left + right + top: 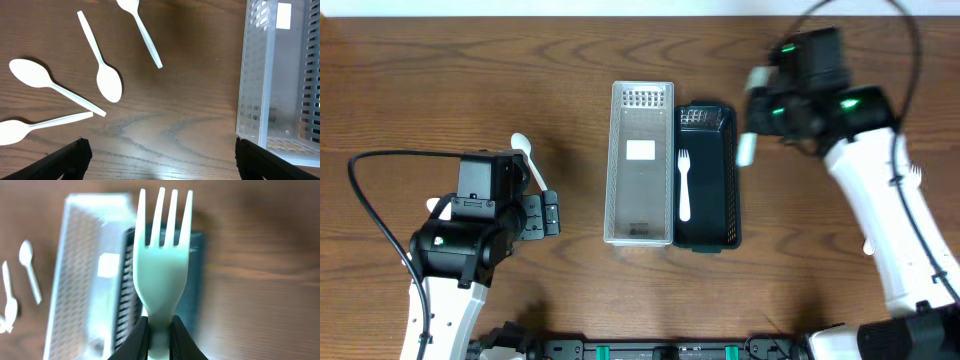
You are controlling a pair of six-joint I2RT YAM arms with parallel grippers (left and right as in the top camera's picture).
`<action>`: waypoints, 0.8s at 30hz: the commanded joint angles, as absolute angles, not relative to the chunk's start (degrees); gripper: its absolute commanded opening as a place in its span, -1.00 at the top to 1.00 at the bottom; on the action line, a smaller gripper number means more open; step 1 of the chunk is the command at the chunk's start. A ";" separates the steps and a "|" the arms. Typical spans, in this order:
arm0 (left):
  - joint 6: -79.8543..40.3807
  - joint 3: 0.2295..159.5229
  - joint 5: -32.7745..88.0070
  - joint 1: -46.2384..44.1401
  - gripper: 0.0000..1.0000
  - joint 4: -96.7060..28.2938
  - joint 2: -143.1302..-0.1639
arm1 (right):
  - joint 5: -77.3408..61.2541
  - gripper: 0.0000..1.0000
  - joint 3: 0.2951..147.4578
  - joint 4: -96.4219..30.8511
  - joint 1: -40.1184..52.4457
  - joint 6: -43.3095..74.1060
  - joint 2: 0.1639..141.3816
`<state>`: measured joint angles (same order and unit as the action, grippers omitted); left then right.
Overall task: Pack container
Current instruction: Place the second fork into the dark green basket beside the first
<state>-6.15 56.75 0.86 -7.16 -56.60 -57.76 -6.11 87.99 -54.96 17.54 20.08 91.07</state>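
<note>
The wooden table (440,70) has a clear basket (613,165) in the middle, with a black tray (725,190) touching its right side. The right gripper (159,332) is pinched tight on the handle of a white fork (162,275), which hangs in the air just beside the tray's right edge. A second fork (684,185) lies inside the tray. The left gripper (160,155) is spread wide and holds nothing. Four white spoons (107,80) lie loose on the wood ahead of it, the basket wall just to their right.

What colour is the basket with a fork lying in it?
Black. The basket shows best in the overhead view.
</note>
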 commanded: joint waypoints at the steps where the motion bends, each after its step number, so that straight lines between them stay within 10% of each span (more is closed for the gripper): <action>1: -6.07 57.98 0.23 -6.92 -0.89 -56.77 -57.98 | -0.43 0.97 86.13 -54.63 22.65 25.76 94.63; 19: -6.07 57.98 0.23 -6.94 -0.89 -56.77 -57.98 | 0.19 0.83 84.62 -53.08 27.03 27.16 113.03; 24: -6.07 57.98 0.23 -6.92 -0.89 -56.99 -57.98 | -0.25 0.24 85.45 -53.25 26.96 25.52 111.61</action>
<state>-6.15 56.75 0.86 -7.16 -56.64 -57.76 -0.43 84.58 -53.10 26.81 26.28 113.60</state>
